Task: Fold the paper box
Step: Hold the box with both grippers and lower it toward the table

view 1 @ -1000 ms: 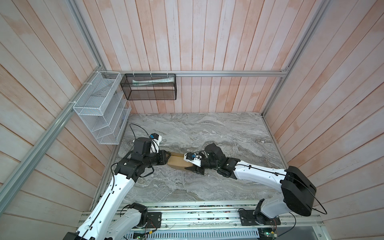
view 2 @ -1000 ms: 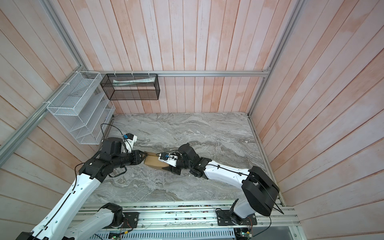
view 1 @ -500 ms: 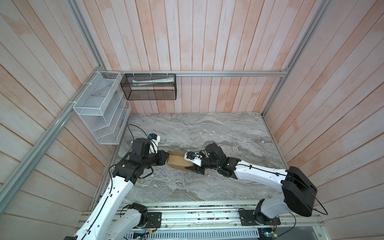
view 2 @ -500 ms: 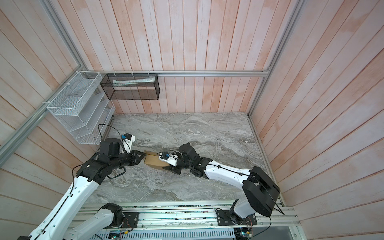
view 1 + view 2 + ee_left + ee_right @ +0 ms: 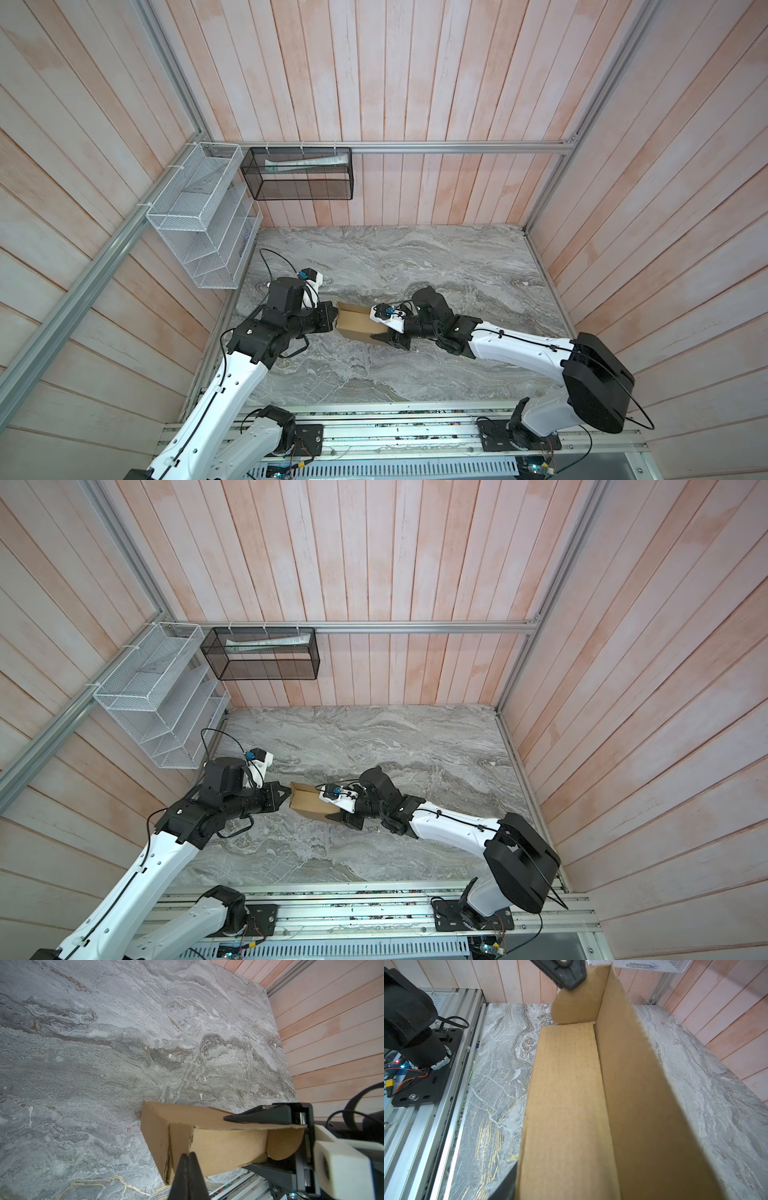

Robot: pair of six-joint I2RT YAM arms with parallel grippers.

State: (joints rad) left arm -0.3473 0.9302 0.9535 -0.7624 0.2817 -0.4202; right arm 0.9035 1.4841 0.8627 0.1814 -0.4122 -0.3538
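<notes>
The paper box (image 5: 355, 322) (image 5: 309, 802) is plain brown cardboard, partly folded, and lies left of the middle of the marble table in both top views. My right gripper (image 5: 384, 328) holds its right end. In the left wrist view one of its black fingers (image 5: 259, 1116) lies on the box's top panel and the other sits under it. My left gripper (image 5: 333, 318) (image 5: 188, 1156) is shut on the box's (image 5: 218, 1147) left end flap. The box (image 5: 571, 1105) fills the right wrist view, one long wall upright.
A white wire rack (image 5: 199, 232) and a black mesh basket (image 5: 299, 178) hang on the walls at the back left. Wooden walls close in the marble table (image 5: 415, 257) on three sides. An aluminium rail (image 5: 374, 432) with the arm bases runs along the front.
The left gripper's jaws have closed at the box's left end. The box and the right arm have hardly moved.
</notes>
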